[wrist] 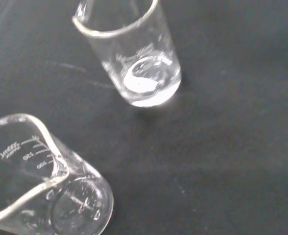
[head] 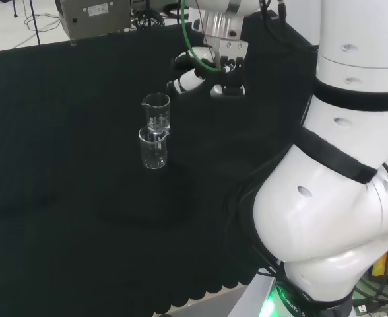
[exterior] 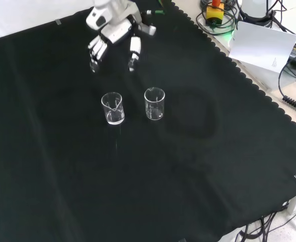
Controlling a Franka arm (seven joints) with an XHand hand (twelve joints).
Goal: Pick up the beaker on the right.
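Near the middle of the black cloth (exterior: pixel 198 166) two clear glass beakers stand upright, just beside each other but apart. From the front, one beaker (exterior: pixel 154 103) is on the right and the other beaker (exterior: pixel 112 108) on the left; from the head camera they line up one behind the other, right-hand one nearer (head: pixel 154 147), other farther (head: pixel 157 111). Both look empty, spouts visible up close (wrist: pixel 134 54) (wrist: pixel 41 186). Hand (exterior: pixel 113 35) hovers above the cloth toward its far edge in the front view, near the beakers, touching neither, fingers (exterior: pixel 134 50) spread and relaxed, pointing down, holding nothing. Same hand from the head camera (head: pixel 210 69).
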